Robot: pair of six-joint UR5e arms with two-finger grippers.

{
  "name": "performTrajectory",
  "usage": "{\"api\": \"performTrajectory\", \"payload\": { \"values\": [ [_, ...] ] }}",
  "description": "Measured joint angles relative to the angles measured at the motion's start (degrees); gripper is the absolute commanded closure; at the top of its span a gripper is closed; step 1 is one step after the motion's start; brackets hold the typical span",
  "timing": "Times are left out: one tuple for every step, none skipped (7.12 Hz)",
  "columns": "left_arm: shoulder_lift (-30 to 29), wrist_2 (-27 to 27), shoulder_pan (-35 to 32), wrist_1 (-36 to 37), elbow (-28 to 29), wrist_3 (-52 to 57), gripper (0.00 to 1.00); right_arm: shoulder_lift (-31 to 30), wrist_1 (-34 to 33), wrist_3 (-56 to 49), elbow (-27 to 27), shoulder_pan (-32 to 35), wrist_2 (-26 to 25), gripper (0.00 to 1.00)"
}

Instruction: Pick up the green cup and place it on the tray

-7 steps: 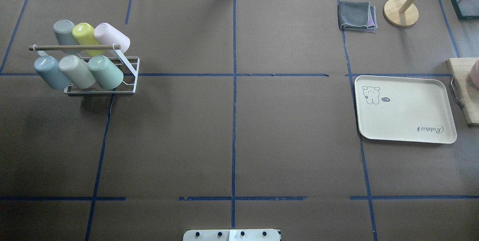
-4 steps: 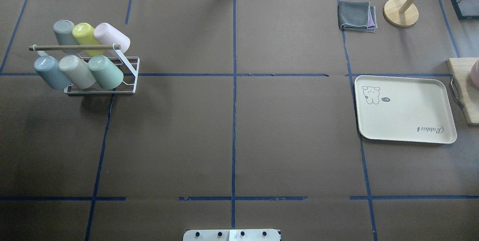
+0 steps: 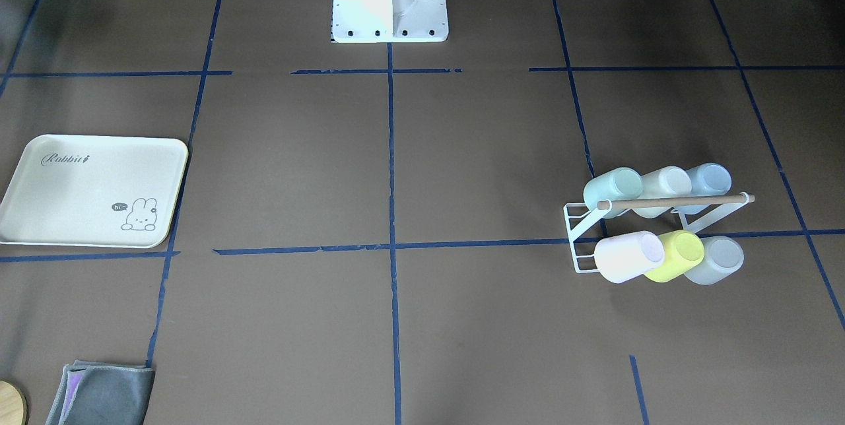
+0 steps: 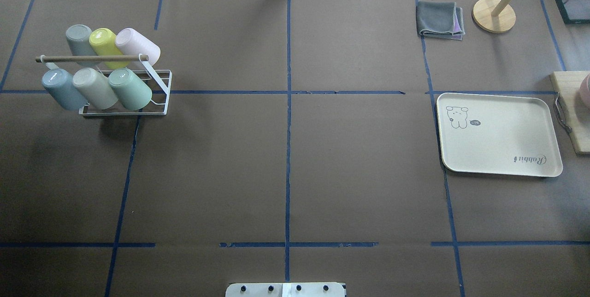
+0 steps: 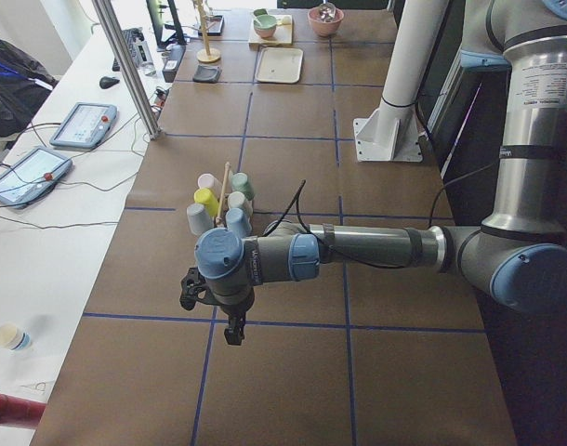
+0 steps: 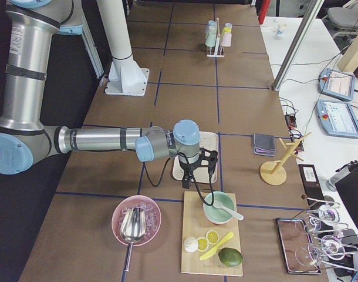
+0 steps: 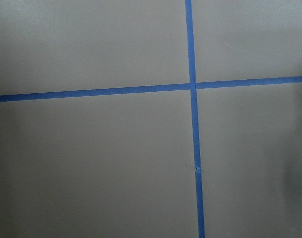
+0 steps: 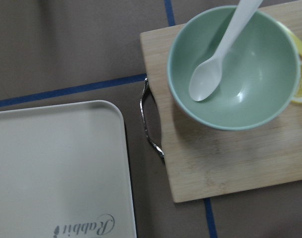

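The green cup (image 4: 130,88) lies tilted on a white wire rack (image 4: 160,103) at the table's far left, the rightmost of the rack's near row. It also shows in the front-facing view (image 3: 612,189). The cream tray (image 4: 500,135) with "Rabbit" script lies bare at the right, and its corner shows in the right wrist view (image 8: 57,168). My left gripper (image 5: 232,327) hangs over bare table, short of the rack. My right gripper (image 6: 198,175) hangs between the tray and the cutting board. Both show only in the side views, and both are open.
The rack also holds a yellow cup (image 4: 105,45), a pale blue cup (image 4: 62,89) and others. A folded grey cloth (image 4: 439,19) and a wooden stand (image 4: 494,14) sit beyond the tray. A cutting board (image 8: 230,163) with a green bowl (image 8: 255,89) lies right of it.
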Motion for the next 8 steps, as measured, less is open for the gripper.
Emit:
{"api": "performTrajectory", "payload": {
  "values": [
    [0.1, 0.0, 0.0, 0.0, 0.0, 0.0, 0.00, -0.8, 4.5, 5.2, -0.9, -4.0, -1.0, 0.01],
    [0.1, 0.0, 0.0, 0.0, -0.1, 0.0, 0.00, -0.9, 7.8, 7.9, -2.6, -7.2, -2.5, 0.01],
    [0.1, 0.0, 0.0, 0.0, -0.1, 0.0, 0.00, -0.8, 11.3, 10.6, -4.9, -10.1, -3.7, 0.01],
    [0.1, 0.0, 0.0, 0.0, -0.2, 0.0, 0.00, -0.7, 14.8, 13.8, -7.0, -12.6, -4.5, 0.01],
    [0.0, 0.0, 0.0, 0.0, -0.2, 0.0, 0.00, -0.5, 17.2, 16.2, -8.4, -14.3, -5.0, 0.01],
    [0.0, 0.0, 0.0, 0.0, -0.2, 0.0, 0.00, 0.1, 18.1, 17.4, -9.3, -15.4, -5.2, 0.01],
    [0.0, 0.0, -0.1, 0.0, -0.2, 0.0, 0.00, 1.4, 18.4, 17.9, -10.7, -16.1, -5.3, 0.01],
    [0.0, 0.0, -0.1, 0.0, -0.3, 0.0, 0.00, 2.7, 18.7, 18.0, -12.5, -16.6, -5.3, 0.02]
  ]
}}
